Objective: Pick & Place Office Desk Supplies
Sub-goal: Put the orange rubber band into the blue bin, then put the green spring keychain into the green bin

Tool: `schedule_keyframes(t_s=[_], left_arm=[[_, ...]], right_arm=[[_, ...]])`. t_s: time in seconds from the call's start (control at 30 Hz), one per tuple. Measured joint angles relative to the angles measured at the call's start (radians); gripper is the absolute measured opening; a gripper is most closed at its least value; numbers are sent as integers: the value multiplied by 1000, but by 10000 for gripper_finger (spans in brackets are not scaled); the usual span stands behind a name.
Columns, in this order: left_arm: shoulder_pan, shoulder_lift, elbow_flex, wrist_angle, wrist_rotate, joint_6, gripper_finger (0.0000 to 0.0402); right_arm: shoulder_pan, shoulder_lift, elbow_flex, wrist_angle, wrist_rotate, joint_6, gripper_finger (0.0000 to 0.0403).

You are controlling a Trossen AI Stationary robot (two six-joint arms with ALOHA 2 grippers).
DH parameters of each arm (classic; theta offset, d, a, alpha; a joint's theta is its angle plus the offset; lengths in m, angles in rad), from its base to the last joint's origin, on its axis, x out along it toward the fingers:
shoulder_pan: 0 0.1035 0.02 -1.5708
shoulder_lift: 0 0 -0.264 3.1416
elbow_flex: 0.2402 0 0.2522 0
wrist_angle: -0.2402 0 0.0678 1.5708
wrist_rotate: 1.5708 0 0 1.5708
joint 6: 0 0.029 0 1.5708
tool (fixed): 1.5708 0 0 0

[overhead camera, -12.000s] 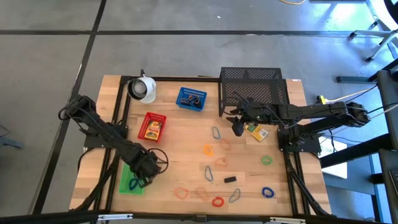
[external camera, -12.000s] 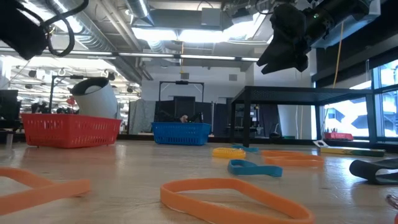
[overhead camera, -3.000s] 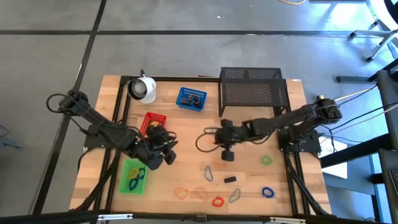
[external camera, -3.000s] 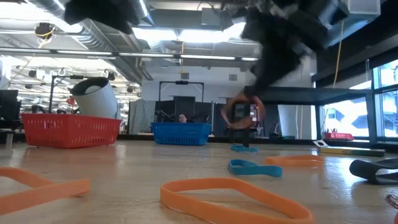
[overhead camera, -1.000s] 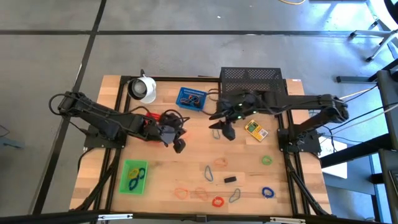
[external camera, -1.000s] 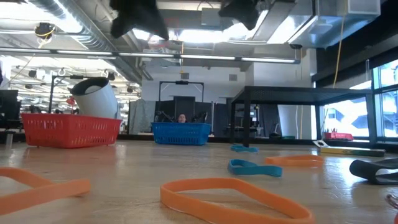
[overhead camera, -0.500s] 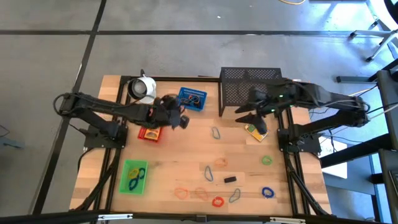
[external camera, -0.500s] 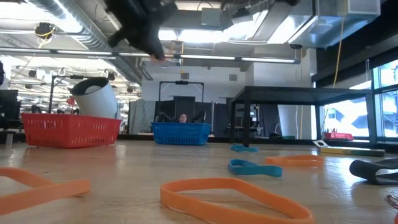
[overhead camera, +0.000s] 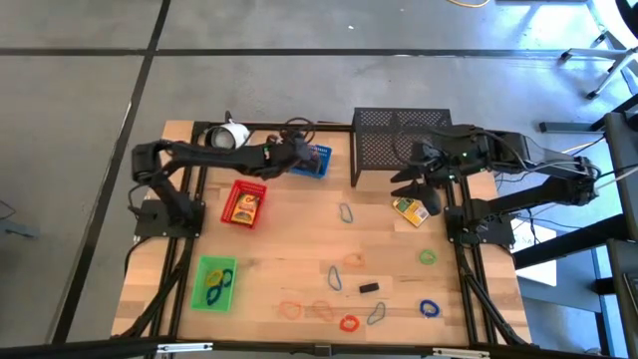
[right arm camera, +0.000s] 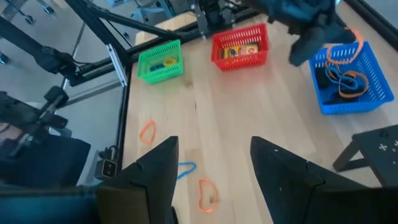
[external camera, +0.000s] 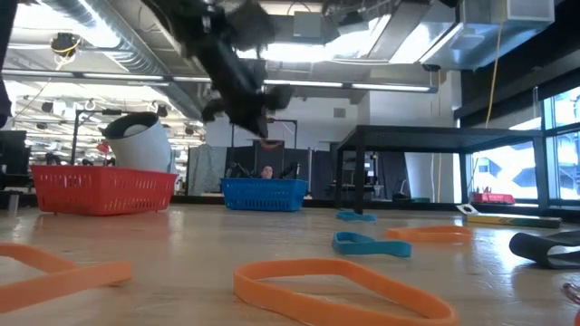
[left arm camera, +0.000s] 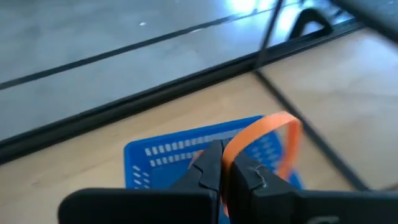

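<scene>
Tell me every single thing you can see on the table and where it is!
blue tray: 1, blue, back middle, loops inside
red tray: 1, red, left of centre, yellow item inside
green tray: 1, green, front left, loops inside
yellow box: 1, yellow, right side, by the rack
mesh rack: 1, black, back right
white cup: 1, white, back left
loose loops and clips: many, orange, blue, green, red, grey, front half
black clip: 1, black, front middle
left end effector: 1, dark, above the blue tray, shut on an orange loop
right end effector: 1, dark, open, above the yellow box
</scene>
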Motion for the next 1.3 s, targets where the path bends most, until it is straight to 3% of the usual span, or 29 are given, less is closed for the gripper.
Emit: schedule_keyframes(t_s=[0.23, 0.47, 0.67, 1.03, 1.13, 1.3], left_arm=[[60, 106, 0, 5, 44, -69, 3], [65, 128, 0, 10, 69, -58, 13], [65, 128, 0, 10, 94, -3, 58], [64, 60, 0, -1, 148, 34, 144], [65, 3, 1, -4, 169, 35, 152], [57, -96, 1, -5, 277, 35, 155]], right_arm=[[0, 6, 0, -3, 65, 0, 204], [0, 6, 0, -13, 105, -1, 204], [0, 6, 0, -75, 111, 14, 204], [12, 4, -35, -389, 339, 290, 204], [36, -1, -114, -393, 329, 367, 204], [113, -2, -307, -380, 197, 549, 204]])
